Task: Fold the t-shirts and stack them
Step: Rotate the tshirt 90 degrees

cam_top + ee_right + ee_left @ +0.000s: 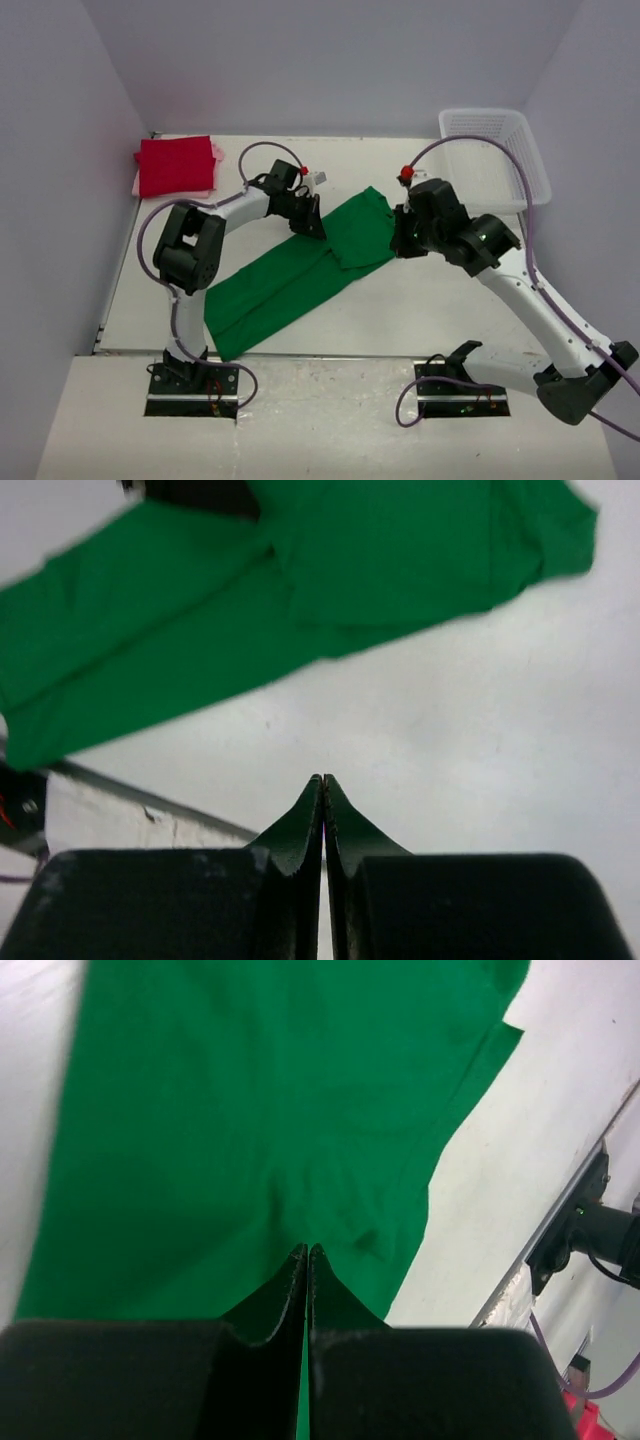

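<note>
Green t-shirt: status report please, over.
Both claws shut, left claw over green t-shirt, right claw over table. Shirt spread diagonally, unfinished. Red t-shirt folded, far corner. Nothing obstructing.

Probably a lab — white-walled enclosure (pixel 320 60)

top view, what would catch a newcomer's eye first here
A bright green cloth t-shirt lies spread diagonally across the middle of the white table, with the left arm's fingers and the right arm's fingers shut near its far end. In the far left corner a red folded cloth t-shirt sits on a pale pink one; a white plastic mesh basket stands far right.
</note>
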Action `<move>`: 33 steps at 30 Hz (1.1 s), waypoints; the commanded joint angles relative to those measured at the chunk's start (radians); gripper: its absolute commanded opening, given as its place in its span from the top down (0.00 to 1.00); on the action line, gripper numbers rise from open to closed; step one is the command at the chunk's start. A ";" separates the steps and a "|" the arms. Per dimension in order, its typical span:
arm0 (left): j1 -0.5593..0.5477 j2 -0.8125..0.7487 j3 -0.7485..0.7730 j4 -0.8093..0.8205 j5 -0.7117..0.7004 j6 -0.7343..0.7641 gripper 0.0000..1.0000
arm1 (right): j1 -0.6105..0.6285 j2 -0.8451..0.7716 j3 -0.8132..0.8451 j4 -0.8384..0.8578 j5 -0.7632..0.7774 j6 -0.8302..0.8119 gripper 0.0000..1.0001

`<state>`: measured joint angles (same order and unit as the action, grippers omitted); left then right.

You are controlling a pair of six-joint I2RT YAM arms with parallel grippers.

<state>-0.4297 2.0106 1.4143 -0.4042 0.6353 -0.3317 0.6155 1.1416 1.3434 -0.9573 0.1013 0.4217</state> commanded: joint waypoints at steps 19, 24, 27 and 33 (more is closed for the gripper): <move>-0.099 0.554 0.552 -0.002 0.166 -0.021 1.00 | 0.125 -0.140 -0.286 0.002 -0.043 0.163 1.00; -0.072 0.628 0.685 -0.050 0.153 -0.029 1.00 | 0.154 -0.054 -0.323 0.116 -0.140 0.164 1.00; -0.040 0.658 0.741 -0.039 0.176 -0.049 1.00 | 0.197 0.057 -0.323 0.188 -0.160 0.152 1.00; 0.048 0.652 0.723 0.028 0.225 -0.096 1.00 | 0.270 0.337 -0.159 0.267 -0.147 0.092 1.00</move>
<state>-0.4530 2.6404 2.1506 -0.3988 0.8948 -0.4099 0.8558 1.4017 1.0817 -0.7856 -0.0296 0.5537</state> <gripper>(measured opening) 0.002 0.003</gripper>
